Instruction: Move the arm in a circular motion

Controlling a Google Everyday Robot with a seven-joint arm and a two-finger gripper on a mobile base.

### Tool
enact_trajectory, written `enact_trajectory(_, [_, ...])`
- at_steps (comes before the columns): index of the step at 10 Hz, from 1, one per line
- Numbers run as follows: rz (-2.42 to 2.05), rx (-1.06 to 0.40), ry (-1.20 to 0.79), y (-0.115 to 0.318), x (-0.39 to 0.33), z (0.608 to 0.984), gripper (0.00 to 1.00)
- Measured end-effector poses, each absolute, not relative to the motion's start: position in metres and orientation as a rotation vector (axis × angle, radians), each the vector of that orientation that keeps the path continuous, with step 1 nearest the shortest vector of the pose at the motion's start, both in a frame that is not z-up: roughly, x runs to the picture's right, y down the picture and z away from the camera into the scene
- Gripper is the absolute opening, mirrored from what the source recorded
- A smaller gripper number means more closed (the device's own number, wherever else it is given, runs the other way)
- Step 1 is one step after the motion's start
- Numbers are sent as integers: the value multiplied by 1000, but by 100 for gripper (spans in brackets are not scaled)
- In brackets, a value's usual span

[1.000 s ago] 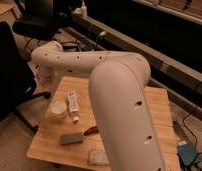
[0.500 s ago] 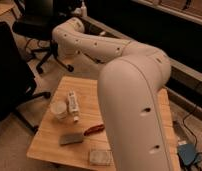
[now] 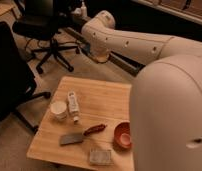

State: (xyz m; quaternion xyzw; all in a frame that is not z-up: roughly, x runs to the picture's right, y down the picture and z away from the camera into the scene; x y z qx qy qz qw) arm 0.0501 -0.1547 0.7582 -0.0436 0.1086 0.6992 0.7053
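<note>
Pincer (image 3: 97, 54) is being held together, hanging past the counter's (image 3: 111, 92) far edge. The arm (image 3: 144, 46) is being stretched behind it, long axis running near right to far left, chair (image 3: 46, 22) lying further left.

The arm (image 3: 144, 47) is built of thick, smooth, cream-white tube segments linked by bulbous rounded joints. Small dark screw holes (image 3: 154, 49) are spaced along the shell. The hand (image 3: 94, 52) sits below the far joint, fingers closed.
</note>
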Motion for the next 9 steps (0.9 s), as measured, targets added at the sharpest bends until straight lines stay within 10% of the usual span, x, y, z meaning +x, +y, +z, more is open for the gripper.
enact_trajectory(9, [1797, -138, 274, -9, 150, 660, 0])
